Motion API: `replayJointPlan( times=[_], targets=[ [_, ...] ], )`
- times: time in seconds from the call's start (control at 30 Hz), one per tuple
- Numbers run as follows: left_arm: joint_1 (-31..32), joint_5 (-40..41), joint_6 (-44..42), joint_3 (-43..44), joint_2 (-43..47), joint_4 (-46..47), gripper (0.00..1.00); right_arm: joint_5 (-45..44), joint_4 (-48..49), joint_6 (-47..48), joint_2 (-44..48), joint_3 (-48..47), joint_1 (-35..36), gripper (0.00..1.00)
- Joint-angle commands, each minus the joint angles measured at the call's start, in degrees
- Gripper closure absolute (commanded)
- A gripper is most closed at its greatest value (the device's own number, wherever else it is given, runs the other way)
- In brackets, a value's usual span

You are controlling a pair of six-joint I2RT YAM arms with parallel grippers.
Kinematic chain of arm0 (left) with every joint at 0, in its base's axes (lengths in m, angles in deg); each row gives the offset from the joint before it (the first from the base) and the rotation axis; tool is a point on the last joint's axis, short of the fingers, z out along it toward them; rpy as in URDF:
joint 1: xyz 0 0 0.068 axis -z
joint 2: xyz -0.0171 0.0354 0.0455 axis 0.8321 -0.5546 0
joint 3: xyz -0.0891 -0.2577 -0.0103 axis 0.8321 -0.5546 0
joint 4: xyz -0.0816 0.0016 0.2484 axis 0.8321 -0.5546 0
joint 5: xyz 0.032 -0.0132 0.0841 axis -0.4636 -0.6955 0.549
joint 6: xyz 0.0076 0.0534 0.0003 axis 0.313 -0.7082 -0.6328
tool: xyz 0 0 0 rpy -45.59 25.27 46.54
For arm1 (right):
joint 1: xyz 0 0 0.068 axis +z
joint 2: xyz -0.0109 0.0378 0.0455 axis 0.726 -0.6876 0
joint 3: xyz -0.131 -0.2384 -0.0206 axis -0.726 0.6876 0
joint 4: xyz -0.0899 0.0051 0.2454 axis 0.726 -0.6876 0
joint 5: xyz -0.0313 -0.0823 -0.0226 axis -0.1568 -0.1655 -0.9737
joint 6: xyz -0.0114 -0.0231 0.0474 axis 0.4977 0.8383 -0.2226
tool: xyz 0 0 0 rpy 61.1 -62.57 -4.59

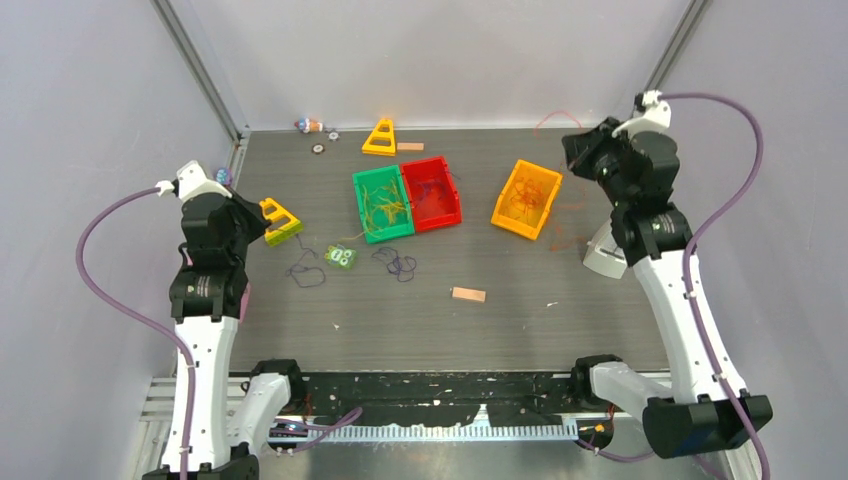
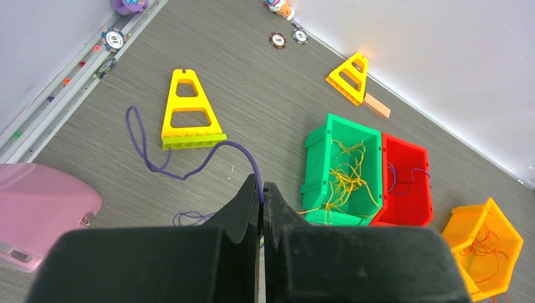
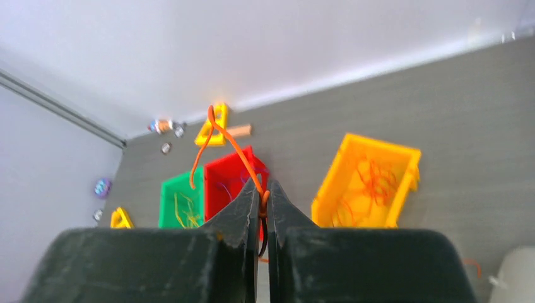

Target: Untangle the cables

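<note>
My left gripper (image 2: 262, 189) is shut on a purple cable (image 2: 189, 175) that arcs away from its tips and trails over the table beside a yellow A-frame (image 2: 187, 113). More purple cables (image 1: 397, 263) lie loose mid-table. My right gripper (image 3: 263, 190) is shut on an orange cable (image 3: 235, 148), held high, its loop hanging free in front of the bins. The green bin (image 1: 360, 205) holds yellow cables, the red bin (image 1: 452, 195) a few purple ones, the orange bin (image 1: 506, 192) reddish-orange ones. Thin orange cables (image 1: 570, 215) lie on the table by the orange bin.
A second yellow A-frame (image 1: 380, 137), poker chips (image 1: 318, 148) and a wooden block (image 1: 410, 146) sit near the back wall. Another block (image 1: 468, 294) and a small green piece (image 1: 341, 257) lie mid-table. A pink object (image 2: 38, 208) is at the left, a white one (image 1: 603, 255) at the right.
</note>
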Motion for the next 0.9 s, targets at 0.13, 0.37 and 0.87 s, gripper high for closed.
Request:
replayJointPlan(
  times=[0.13, 0.37, 0.87],
  targets=[
    [0.0, -4.3, -1.4, -0.6, 0.0, 4.8, 1.0, -0.5, 0.2, 0.0, -10.2, -14.4, 0.3, 0.94],
    [0.4, -9.9, -0.1, -2.3, -0.7, 4.3, 1.0, -3.8, -0.3, -1.3, -4.1, -0.1, 0.5, 0.35],
    [14.2, -9.5, -6.0, -1.1, -9.2, -3.8, 1.0, -6.5, -2.2, 7.2, -19.4, 4.3, 34.4, 0.05]
  ],
)
